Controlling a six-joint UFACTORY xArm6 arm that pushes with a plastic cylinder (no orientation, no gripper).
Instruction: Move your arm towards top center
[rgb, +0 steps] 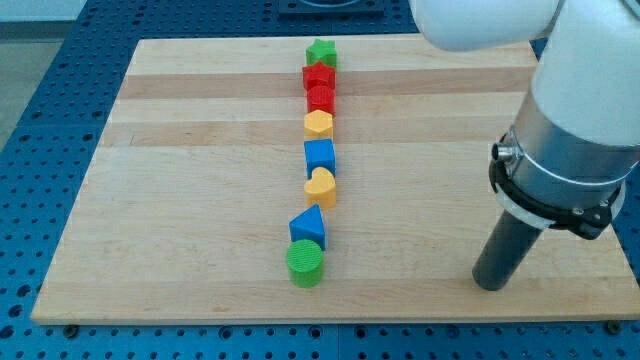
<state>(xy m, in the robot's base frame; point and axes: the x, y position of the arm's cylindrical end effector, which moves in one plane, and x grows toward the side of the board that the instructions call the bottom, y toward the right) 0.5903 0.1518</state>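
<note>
My tip rests on the wooden board near the view's bottom right, far to the right of the blocks. The blocks form a column down the board's middle. From the top: a green star, a red star, a red cylinder, a yellow hexagon, a blue cube, a yellow heart, a blue triangle and a green cylinder. The tip touches none of them.
The arm's white and grey body fills the view's right side above the rod. A blue perforated table surrounds the board.
</note>
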